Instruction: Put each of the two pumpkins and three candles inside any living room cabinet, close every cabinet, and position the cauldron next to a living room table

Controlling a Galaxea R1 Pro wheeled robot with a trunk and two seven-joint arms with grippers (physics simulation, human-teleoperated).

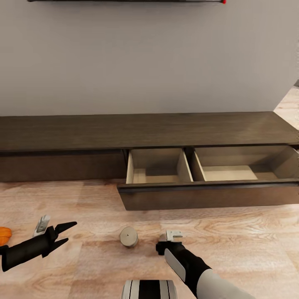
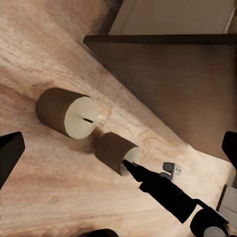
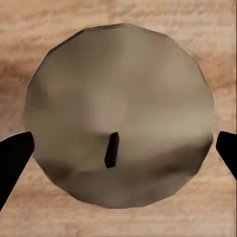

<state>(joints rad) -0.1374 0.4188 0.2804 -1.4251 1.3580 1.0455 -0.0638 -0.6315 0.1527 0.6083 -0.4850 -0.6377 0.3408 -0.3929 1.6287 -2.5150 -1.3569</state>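
Note:
Two grey-beige candles stand on the wood floor in front of the cabinet (image 1: 124, 133). One candle (image 1: 128, 237) (image 2: 69, 112) stands free. My right gripper (image 1: 167, 244) (image 3: 121, 148) points straight down over the other candle (image 2: 116, 152) (image 3: 118, 123), open, with a finger on either side of its flat top and wick. My left gripper (image 1: 62, 234) (image 2: 123, 140) hovers open low over the floor, aimed at both candles. An orange pumpkin (image 1: 3, 236) lies at the left edge, behind the left arm. The cabinet's centre-right drawer (image 1: 207, 195) is pulled out, its two pale compartments bare.
The open drawer's dark front (image 2: 187, 84) juts over the floor just beyond the candles. A plain grey wall rises behind the cabinet. Wood floor stretches to the right of my right arm.

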